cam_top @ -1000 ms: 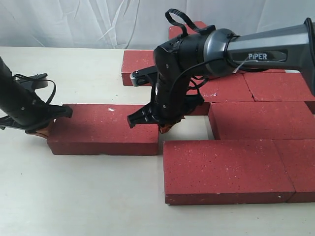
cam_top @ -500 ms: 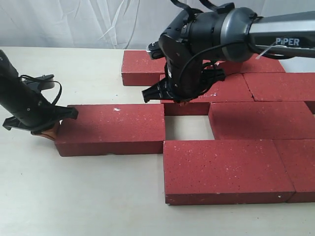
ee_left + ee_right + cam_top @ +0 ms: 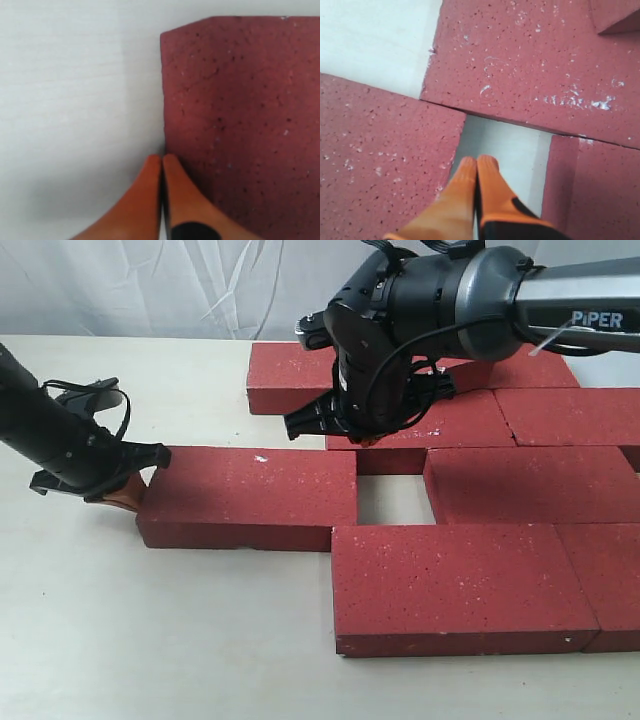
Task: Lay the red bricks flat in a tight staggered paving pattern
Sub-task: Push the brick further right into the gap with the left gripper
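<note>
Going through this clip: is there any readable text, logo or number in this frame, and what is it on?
"PiPER": white lettering on the grey shell of the right arm, exterior view.
Nothing else to read: the bricks carry only white specks, and neither wrist view shows any writing.

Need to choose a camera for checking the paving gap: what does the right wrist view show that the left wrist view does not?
Only the right wrist view shows the gap, a patch of bare table with red bricks on three sides, and the right gripper, shut, pointing at it. Only the left wrist view shows the left gripper, shut, its tips at the edge of one brick, with open table alongside. Both share closed orange fingertips, speckled red brick and pale tabletop.
</note>
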`<act>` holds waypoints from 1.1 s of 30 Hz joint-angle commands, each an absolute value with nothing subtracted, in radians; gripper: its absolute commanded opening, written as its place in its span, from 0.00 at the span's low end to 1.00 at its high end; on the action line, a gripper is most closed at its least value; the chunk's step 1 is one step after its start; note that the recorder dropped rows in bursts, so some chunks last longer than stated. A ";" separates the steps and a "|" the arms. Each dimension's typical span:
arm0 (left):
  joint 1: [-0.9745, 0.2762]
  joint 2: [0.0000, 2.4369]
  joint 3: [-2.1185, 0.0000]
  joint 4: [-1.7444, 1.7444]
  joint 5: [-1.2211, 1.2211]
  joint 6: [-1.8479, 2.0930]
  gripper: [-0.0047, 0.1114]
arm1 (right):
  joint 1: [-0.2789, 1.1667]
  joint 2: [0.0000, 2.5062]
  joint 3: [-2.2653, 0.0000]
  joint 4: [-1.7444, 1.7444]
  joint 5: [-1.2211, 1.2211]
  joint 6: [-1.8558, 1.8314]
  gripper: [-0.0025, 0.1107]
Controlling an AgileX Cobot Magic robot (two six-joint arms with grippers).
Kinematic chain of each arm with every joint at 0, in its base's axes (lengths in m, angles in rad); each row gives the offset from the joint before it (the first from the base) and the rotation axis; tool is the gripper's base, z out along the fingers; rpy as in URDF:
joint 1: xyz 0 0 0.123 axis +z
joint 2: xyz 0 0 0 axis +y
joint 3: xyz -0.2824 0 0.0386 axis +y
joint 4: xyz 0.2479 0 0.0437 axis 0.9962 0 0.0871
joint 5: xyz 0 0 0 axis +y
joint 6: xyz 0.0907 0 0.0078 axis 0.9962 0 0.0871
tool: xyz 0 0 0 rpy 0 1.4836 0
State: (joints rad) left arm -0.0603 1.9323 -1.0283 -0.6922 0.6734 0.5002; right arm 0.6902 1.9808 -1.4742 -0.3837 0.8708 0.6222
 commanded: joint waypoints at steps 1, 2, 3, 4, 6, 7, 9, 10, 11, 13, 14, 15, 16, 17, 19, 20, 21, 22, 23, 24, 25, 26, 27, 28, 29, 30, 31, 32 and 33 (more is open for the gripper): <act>-0.064 1.931 -1.030 -0.721 0.666 0.519 0.04 | 0.687 1.969 -1.471 -0.386 0.860 0.623 0.01; -0.064 1.931 -1.030 -0.724 0.666 0.519 0.04 | 0.687 1.969 -1.471 -0.385 0.859 0.623 0.01; -0.064 1.931 -1.030 -0.729 0.666 0.519 0.04 | 0.687 1.969 -1.471 -0.384 0.858 0.623 0.01; -0.064 1.931 -1.030 -0.734 0.666 0.519 0.04 | 0.687 1.969 -1.471 -0.383 0.858 0.623 0.01; -0.064 1.931 -1.030 -0.756 0.668 0.531 0.04 | 0.687 1.969 -1.471 -0.383 0.858 0.623 0.01; -0.064 1.931 -1.030 -0.768 0.670 0.544 0.04 | 0.687 1.969 -1.471 -0.383 0.858 0.625 0.01; -0.064 1.931 -1.030 -0.769 0.671 0.565 0.04 | 0.687 1.969 -1.471 -0.383 0.858 0.625 0.01; -0.062 1.931 -1.030 -0.761 0.667 0.565 0.04 | 0.687 1.969 -1.471 -0.383 0.860 0.625 0.01; -0.059 1.931 -1.030 -0.741 0.658 0.560 0.04 | 0.687 1.969 -1.471 -0.383 0.863 0.625 0.01; -0.046 1.931 -1.030 -0.714 0.654 0.554 0.04 | 0.687 1.969 -1.471 -0.383 0.869 0.625 0.01; -0.033 1.931 -1.030 -0.712 0.654 0.544 0.04 | 0.687 1.969 -1.471 -0.383 0.874 0.625 0.01; -0.020 1.931 -1.030 -0.705 0.654 0.526 0.04 | 0.687 1.969 -1.471 -0.383 0.876 0.625 0.01; -0.008 1.931 -1.030 -0.689 0.654 0.511 0.04 | 0.687 1.969 -1.471 -0.383 0.878 0.625 0.01; 0.004 1.931 -1.030 -0.677 0.652 0.499 0.04 | 0.687 1.969 -1.471 -0.383 0.878 0.625 0.01; 0.024 1.931 -1.030 -0.682 0.652 0.497 0.04 | 0.687 1.969 -1.471 -0.383 0.878 0.625 0.01; 0.031 1.931 -1.030 -0.698 0.652 0.497 0.04 | 0.687 1.969 -1.471 -0.383 0.878 0.625 0.01; 0.031 1.931 -1.030 -0.715 0.652 0.497 0.04 | 0.687 1.969 -1.471 -0.383 0.878 0.625 0.01; 0.031 1.931 -1.030 -0.725 0.652 0.500 0.04 | 0.687 1.969 -1.471 -0.383 0.876 0.625 0.01; 0.025 1.931 -1.030 -0.734 0.653 0.500 0.04 | 0.687 1.969 -1.471 -0.383 0.873 0.625 0.01; 0.017 1.931 -1.030 -0.743 0.653 0.500 0.04 | 0.687 1.969 -1.471 -0.383 0.866 0.625 0.01; 0.003 1.931 -1.030 -0.751 0.655 0.500 0.04 | 0.687 1.969 -1.471 -0.383 0.862 0.625 0.01; -0.013 1.931 -1.030 -0.751 0.655 0.500 0.04 | 0.687 1.969 -1.471 -0.383 0.857 0.625 0.01; -0.025 1.931 -1.030 -0.754 0.655 0.500 0.04 | 0.687 1.969 -1.471 -0.383 0.855 0.625 0.01; -0.045 1.931 -1.030 -0.763 0.655 0.500 0.04 | 0.687 1.969 -1.471 -0.383 0.854 0.625 0.01; -0.057 1.931 -1.030 -0.766 0.658 0.500 0.04 | 0.687 1.969 -1.471 -0.383 0.854 0.625 0.01; -0.074 1.931 -1.030 -0.768 0.657 0.500 0.04 | 0.687 1.969 -1.471 -0.383 0.854 0.625 0.01; -0.087 1.931 -1.030 -0.768 0.657 0.500 0.04 | 0.687 1.969 -1.471 -0.383 0.857 0.625 0.01; -0.094 1.931 -1.030 -0.768 0.657 0.500 0.04 | 0.687 1.969 -1.471 -0.383 0.857 0.625 0.01; -0.103 1.931 -1.030 -0.771 0.655 0.500 0.04 | 0.687 1.969 -1.471 -0.383 0.857 0.625 0.01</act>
State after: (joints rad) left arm -0.0778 1.9329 -1.0283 -0.7542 0.6510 0.5039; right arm 0.6902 1.9808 -1.4742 -0.3801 0.8618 0.6242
